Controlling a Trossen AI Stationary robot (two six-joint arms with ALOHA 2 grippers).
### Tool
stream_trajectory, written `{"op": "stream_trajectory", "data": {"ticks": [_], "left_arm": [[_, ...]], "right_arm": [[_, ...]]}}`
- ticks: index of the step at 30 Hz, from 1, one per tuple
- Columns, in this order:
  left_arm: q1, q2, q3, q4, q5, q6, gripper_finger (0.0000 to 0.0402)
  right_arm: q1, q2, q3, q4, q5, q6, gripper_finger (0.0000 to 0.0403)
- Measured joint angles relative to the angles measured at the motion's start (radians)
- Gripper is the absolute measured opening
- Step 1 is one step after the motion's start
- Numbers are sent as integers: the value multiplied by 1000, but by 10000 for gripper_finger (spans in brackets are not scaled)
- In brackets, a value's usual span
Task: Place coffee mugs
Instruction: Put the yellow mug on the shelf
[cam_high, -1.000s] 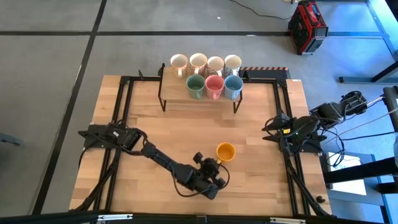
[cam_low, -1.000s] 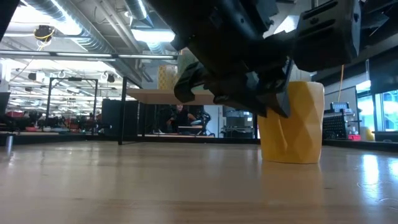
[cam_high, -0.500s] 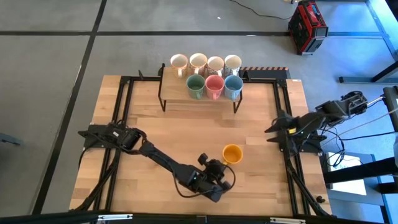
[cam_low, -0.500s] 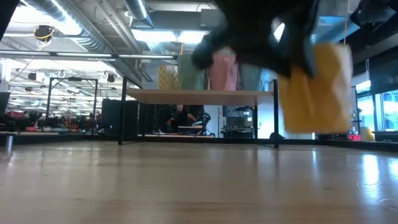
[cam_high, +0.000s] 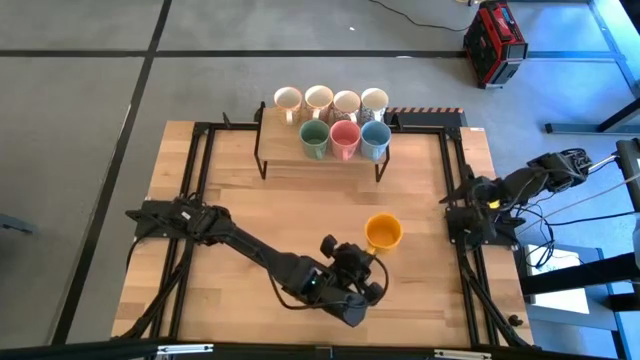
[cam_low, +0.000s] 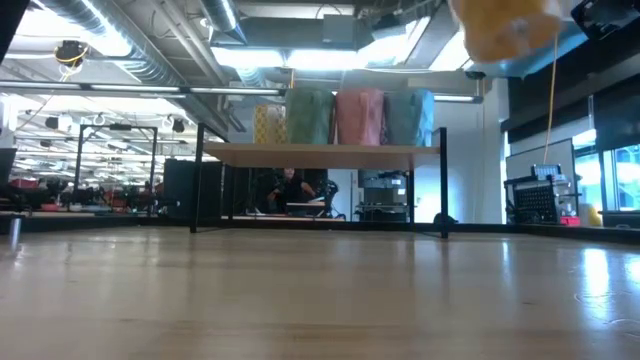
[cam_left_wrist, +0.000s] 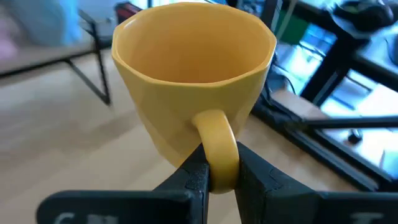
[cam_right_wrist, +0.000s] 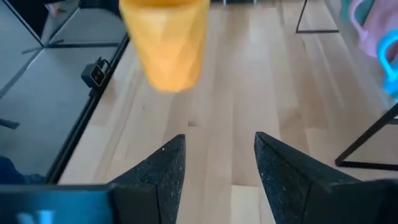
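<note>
An orange-yellow faceted mug (cam_high: 383, 231) hangs in the air over the table's near right part, carried by my left gripper (cam_high: 362, 262), which is shut on its handle. It also shows in the low view (cam_low: 505, 28), the left wrist view (cam_left_wrist: 193, 74) and the right wrist view (cam_right_wrist: 165, 43). Seven mugs stand upright on a raised shelf (cam_high: 270, 140) at the far edge: cream ones (cam_high: 331, 101) in the back row, green (cam_high: 314, 137), pink (cam_high: 345, 136) and light blue (cam_high: 375, 137) in front. My right gripper (cam_right_wrist: 214, 162) is open at the table's right edge (cam_high: 462, 195). My left gripper pinches the mug's handle (cam_left_wrist: 219, 149) between its two fingers, at the handle's lower curve. The fingers come level from the table's near side, one on each flat side of the loop. The mug is lifted clear of the table and upright, mouth up.
The shelf has black legs (cam_high: 260, 160), and black rails (cam_high: 450, 170) run along the table's sides. A red case (cam_high: 494, 42) sits on the floor beyond the far right corner. Bare wood lies between shelf and mug.
My left gripper has lifted the orange-yellow mug off the table, well up, and carried it toward the right and slightly toward the far edge. My right arm has drawn back toward the table's right edge.
</note>
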Motion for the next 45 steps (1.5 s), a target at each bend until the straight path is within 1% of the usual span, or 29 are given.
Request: {"op": "stream_trajectory", "data": {"ticks": [1, 4, 6, 10, 14, 19, 24, 25, 27, 29, 31, 34, 36, 41, 45], "left_arm": [[0, 0, 21, -31, -16, -15, 41], [-3, -40, -2, -56, -40, -55, 41], [-7, -60, 2, -93, -75, -85, 41], [-12, -116, 7, -201, -126, -134, 41], [-6, -161, 8, -315, -170, -162, 41], [17, -238, 8, -515, -186, -235, 41], [56, -302, 8, -783, -184, -368, 41], [68, -316, 4, -797, -180, -391, 41], [96, -360, -26, -785, -179, -311, 41], [136, -391, -40, -785, -175, -295, 41], [177, -433, -81, -788, -179, -289, 41], [251, -501, -168, -787, -157, -267, 41], [290, -558, -253, -789, -139, -276, 41], [364, -698, -488, -778, -125, -369, 41], [399, -772, -648, -671, -126, -367, 41]], "right_arm": [[0, -8, 1, 10, 0, -2, 179], [0, -30, 23, 41, -2, -33, 179], [0, -41, 44, 53, -2, -61, 179], [0, -52, 80, 54, 18, -103, 179], [0, -58, 85, 51, 48, -123, 179], [0, -59, 85, 53, 73, -123, 179], [0, -59, 85, 54, 154, -122, 179], [0, -59, 85, 53, 172, -117, 179], [0, -58, 85, 54, 211, -94, 179], [0, -58, 85, 54, 250, -77, 179], [0, -57, 84, 55, 296, -70, 179], [0, -58, 85, 55, 344, -56, 179], [0, -58, 84, 54, 371, -43, 179], [0, -58, 84, 54, 415, -13, 179], [0, -58, 84, 54, 451, -8, 179]]}}
